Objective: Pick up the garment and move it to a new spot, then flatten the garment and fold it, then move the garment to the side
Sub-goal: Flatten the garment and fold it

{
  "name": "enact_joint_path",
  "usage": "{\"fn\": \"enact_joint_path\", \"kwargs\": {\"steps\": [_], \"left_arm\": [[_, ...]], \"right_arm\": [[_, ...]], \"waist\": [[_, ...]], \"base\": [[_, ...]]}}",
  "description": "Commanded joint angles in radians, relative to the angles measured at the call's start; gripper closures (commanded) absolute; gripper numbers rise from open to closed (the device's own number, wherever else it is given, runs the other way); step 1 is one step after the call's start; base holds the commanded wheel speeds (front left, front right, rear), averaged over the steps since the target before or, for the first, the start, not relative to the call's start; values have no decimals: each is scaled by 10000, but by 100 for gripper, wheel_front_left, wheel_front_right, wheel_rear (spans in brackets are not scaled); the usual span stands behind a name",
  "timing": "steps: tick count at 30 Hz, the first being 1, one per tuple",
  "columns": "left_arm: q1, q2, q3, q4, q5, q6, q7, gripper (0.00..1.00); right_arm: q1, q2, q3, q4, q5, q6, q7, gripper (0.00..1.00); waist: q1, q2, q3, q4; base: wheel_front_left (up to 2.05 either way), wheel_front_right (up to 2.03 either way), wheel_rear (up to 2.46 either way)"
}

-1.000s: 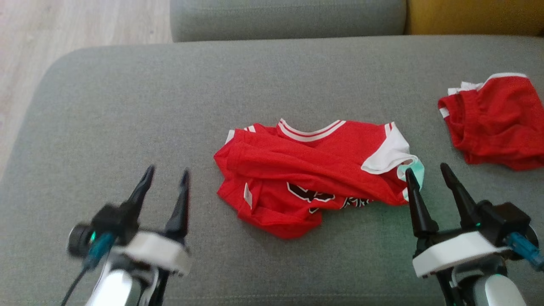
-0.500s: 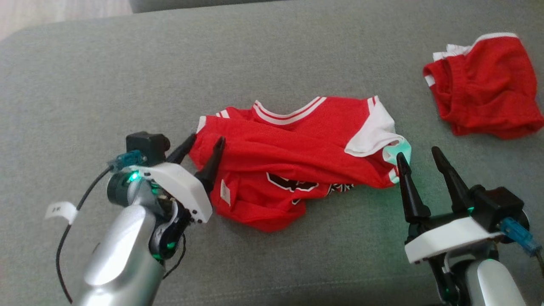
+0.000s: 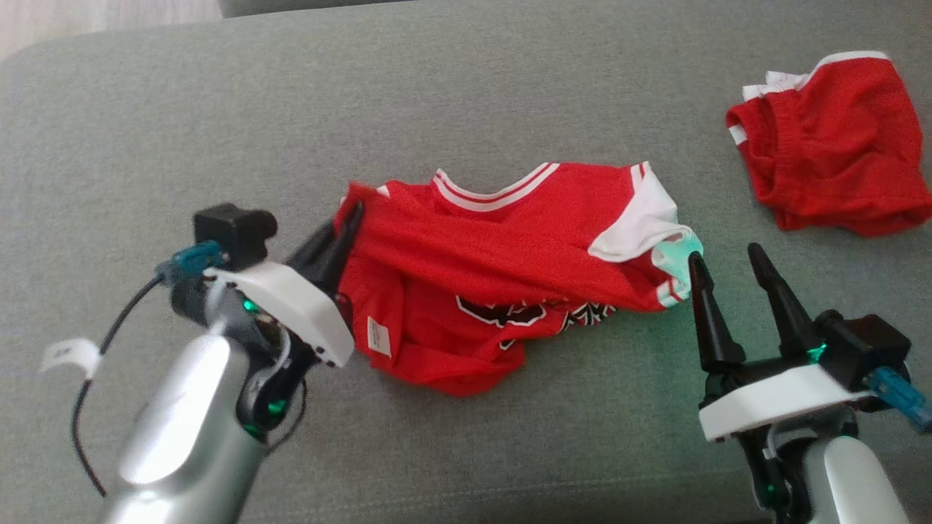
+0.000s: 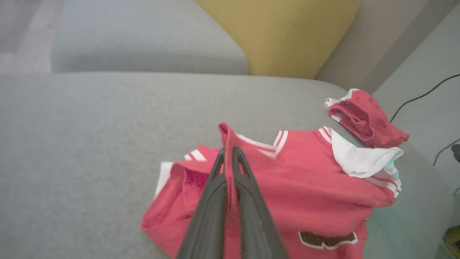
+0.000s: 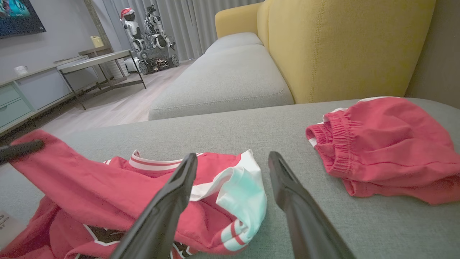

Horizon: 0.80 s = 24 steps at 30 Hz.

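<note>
Your left gripper (image 3: 349, 218) is pinched closed on a loose fold at the left end of the crumpled red jersey with white trim (image 3: 510, 255), lying mid-cushion on the grey fabric sofa seat (image 3: 218, 109). Your right gripper (image 3: 724, 256) stands spread and empty beside the white sleeve (image 3: 641, 225): close it there, then lift both sides evenly. How many layers the left fingers (image 4: 212, 194) hold is hidden in folds.

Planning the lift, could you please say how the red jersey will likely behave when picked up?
Likely floppy: the red jersey hangs in soft folds from the shut left claw. Probably light, since a thin pinch tents it. Its bunched layers may unfurl unevenly.
</note>
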Motion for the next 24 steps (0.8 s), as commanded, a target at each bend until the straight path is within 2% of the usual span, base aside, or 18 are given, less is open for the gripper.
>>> {"fn": "enact_joint_path", "kwargs": {"steps": [1, 4, 7, 12, 17, 22, 23, 24], "left_arm": [[-638, 440, 350, -744, 405, 70, -444, 100], [-549, 684, 315, -1624, 774, 120, -879, 100], [197, 1014, 182, -2461, 935, 253, -736, 100], [2301, 1370, 225, -3477, 739, 891, -431, 100], [3577, 1290, 606, -3421, 530, 1550, -918, 100], [3671, 1013, 692, -2931, 340, 1549, -1423, 100], [3637, 913, 679, -2813, 266, 1514, -1499, 62], [3590, 839, 668, -2711, 244, 1506, -1576, 0]], "right_arm": [[-309, -33, 121, -324, 83, -7, -119, 0], [-261, -32, 53, -332, 142, -7, -94, 0], [-238, -32, 73, -356, 158, -7, -46, 0], [-168, -32, -9, -411, 212, -7, 19, 0], [-170, -32, -25, -439, 251, -7, 86, 0], [-229, -32, -43, -446, 249, -7, 153, 0], [-242, -32, -47, -449, 251, -7, 174, 0], [-252, -32, -52, -455, 253, -7, 191, 0]], "waist": [[-1, 0, -17, 97], [-1, 0, -41, 280], [-1, 0, -57, 397], [-1, 0, -8, 623], [-1, 0, 67, 890], [-1, 0, 68, 1012], [-1, 0, 62, 1024], [-1, 0, 50, 1029]], "base": [[0, 0, 0], [0, 0, 0], [0, 0, 0], [0, 0, 0], [0, 0, 0], [0, 0, 0], [0, 0, 0], [0, 0, 0]]}}
